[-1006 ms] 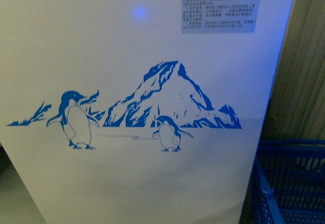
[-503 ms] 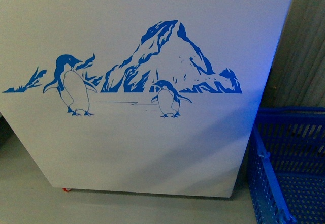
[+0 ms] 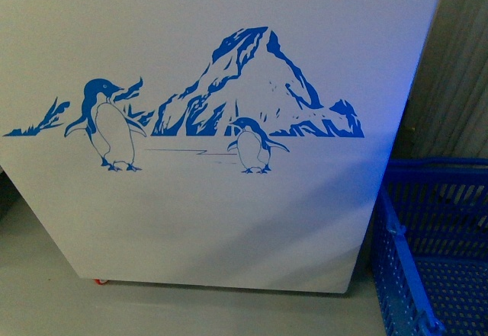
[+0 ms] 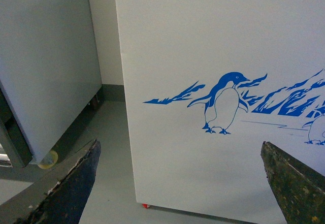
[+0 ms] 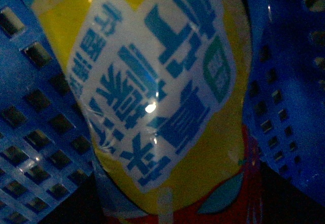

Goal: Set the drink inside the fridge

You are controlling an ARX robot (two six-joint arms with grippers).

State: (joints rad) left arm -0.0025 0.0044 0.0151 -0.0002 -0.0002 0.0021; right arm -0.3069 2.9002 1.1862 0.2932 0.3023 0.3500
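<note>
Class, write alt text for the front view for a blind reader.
A white fridge front fills the view, bearing a blue decal of two penguins before a mountain. A blue basket stands beside it on the right.

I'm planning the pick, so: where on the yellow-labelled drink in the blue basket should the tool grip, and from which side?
Probably the labelled body of the drink, closing across its rounded width and coming in from the right wrist camera's side. The blue basket walls flank it closely on both sides, so that looks like the only open way in. Its cap is out of view.
</note>
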